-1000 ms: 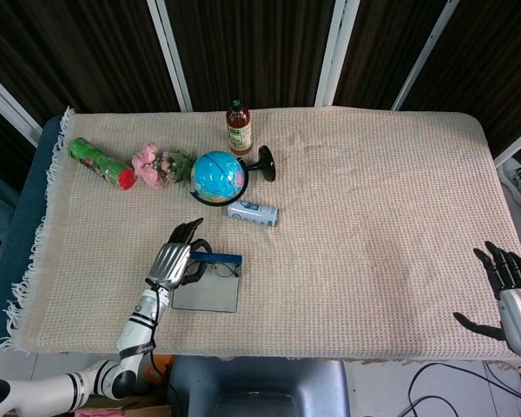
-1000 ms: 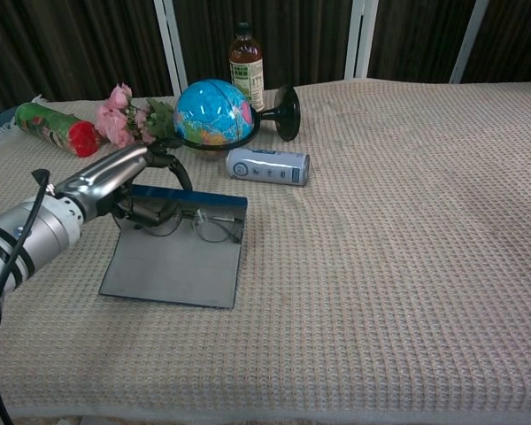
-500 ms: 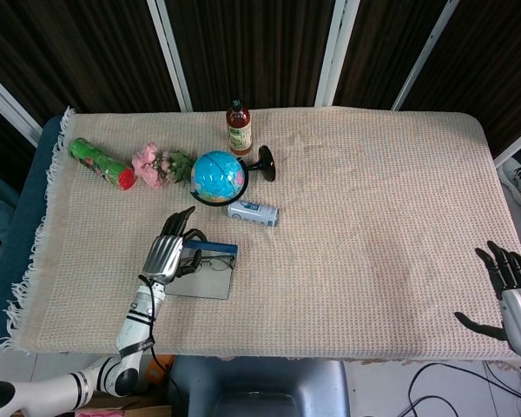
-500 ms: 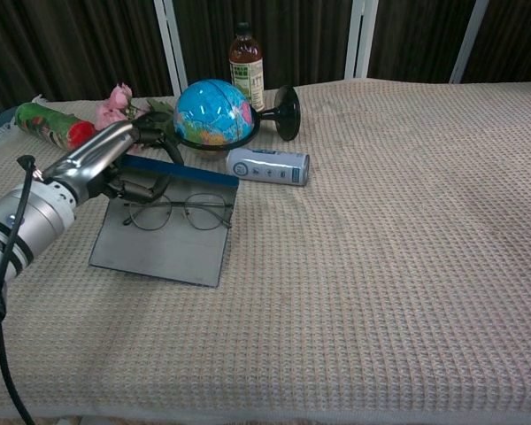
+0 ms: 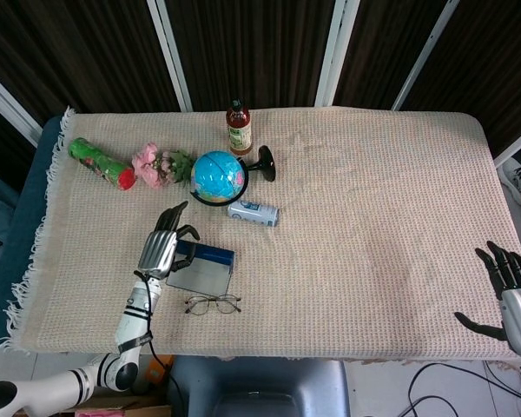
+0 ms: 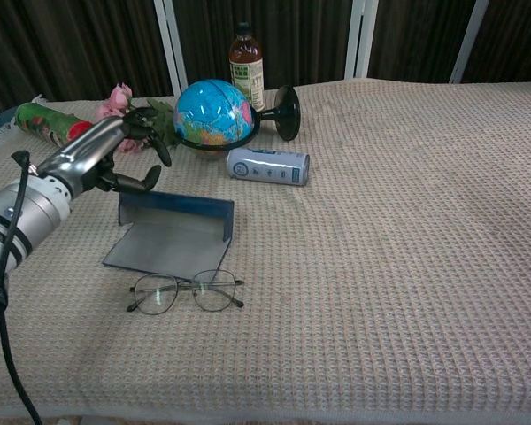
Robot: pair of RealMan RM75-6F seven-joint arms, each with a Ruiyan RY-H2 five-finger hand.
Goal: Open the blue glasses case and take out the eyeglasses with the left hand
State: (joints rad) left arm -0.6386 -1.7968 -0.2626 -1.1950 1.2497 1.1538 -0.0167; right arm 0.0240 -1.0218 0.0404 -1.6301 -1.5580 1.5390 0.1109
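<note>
Robot test lab, staged setup: counter draped in beige woven cloth, dark slatted panels with white uprights behind, loose cables on floor below. Household props grouped at far edge: globe, bottle, can, artificial flowers.

Table: rectangular, covered edge to edge by a beige waffle-weave cloth, white fringe hanging along its short end at the view's left. Blue-grey tabletop edge showing beside the fringe. Backdrop: dark wood-grain wall panels divided by slanting white strips; the same panels and strips stand behind the far table edge in the chest view. Floor: pale, seen at the near edge, with dark cables trailing. Lighting: even, soft shadows.
</note>
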